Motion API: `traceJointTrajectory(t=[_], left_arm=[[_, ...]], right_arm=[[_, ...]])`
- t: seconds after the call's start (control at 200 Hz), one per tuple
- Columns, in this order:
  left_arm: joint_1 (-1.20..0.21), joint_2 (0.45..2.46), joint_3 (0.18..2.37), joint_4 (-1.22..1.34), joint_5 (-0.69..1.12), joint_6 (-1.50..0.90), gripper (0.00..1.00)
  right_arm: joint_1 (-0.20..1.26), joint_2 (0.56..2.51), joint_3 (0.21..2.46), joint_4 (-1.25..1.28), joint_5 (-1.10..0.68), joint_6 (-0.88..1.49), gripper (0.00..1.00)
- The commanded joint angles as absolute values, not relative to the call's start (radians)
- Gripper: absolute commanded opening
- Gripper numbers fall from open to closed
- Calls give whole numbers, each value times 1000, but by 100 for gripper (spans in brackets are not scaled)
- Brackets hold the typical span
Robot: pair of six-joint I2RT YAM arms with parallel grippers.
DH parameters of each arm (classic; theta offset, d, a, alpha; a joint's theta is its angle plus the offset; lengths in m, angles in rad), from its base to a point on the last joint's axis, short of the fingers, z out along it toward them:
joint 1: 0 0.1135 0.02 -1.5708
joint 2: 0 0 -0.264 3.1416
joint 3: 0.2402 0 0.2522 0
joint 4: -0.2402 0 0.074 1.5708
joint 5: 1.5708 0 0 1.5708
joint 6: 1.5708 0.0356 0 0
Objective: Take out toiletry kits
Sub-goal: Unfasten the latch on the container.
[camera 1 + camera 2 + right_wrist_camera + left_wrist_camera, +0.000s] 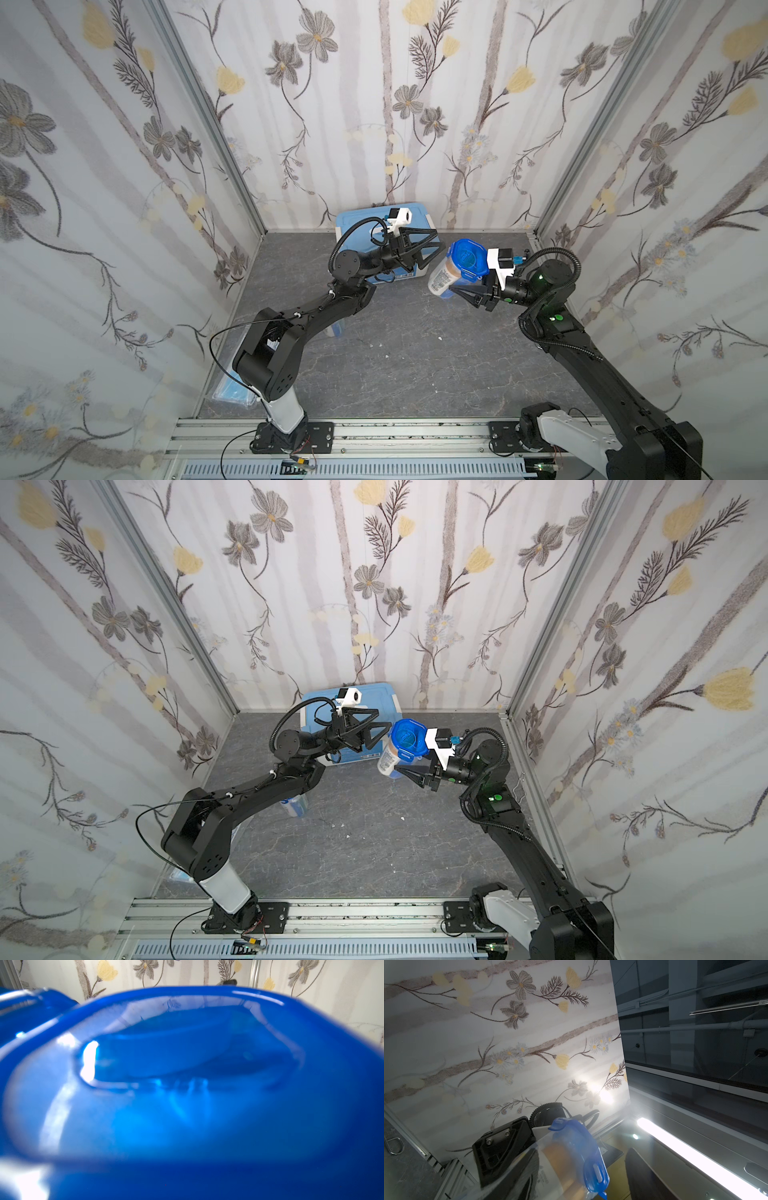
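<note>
Now cup [446,272] aloft near desk [415,365] back edge, gripped by right claw [457,283], axis tilted, lid [468,257] upward. Left claw [439,243] spread wide, just beside lid, cup to its right.

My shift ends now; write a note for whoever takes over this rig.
Right gripper: shut on a cup, held tilted above the table, blue lid on.
Left gripper: open, fingers by that lid; contact unclear.
Second cup: on the table under the left arm, partly hidden.
Done: one cup lifted; no kit items seen out.
Left: probably pull the lid, empty the cup, then do the second.
</note>
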State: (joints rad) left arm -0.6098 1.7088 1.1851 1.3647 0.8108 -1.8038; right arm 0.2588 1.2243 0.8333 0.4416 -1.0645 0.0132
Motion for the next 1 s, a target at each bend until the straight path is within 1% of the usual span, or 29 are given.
traceJointTrajectory(t=[0.0, 0.185, 0.33, 0.58, 0.734, 0.889, 0.994], left_arm=[[-615, 1706, 1194, 1412, 803, -1858, 68], [-623, 1683, 1190, 1413, 785, -1881, 66], [-624, 1651, 1175, 1412, 787, -1906, 65], [-661, 1647, 1158, 1413, 751, -1954, 62], [-700, 1681, 1202, 1412, 750, -1963, 60], [-702, 1677, 1216, 1413, 747, -1963, 59], [-704, 1671, 1204, 1413, 745, -1965, 57]], right_arm=[[256, 1237, 870, 453, -1084, -41, 29], [257, 1259, 903, 389, -1100, -100, 29], [238, 1264, 942, 283, -1115, -170, 27], [212, 1246, 957, 275, -1122, -189, 27], [212, 1248, 937, 324, -1140, -161, 26], [210, 1237, 937, 272, -1123, -201, 26], [197, 1237, 933, 286, -1126, -195, 25]])
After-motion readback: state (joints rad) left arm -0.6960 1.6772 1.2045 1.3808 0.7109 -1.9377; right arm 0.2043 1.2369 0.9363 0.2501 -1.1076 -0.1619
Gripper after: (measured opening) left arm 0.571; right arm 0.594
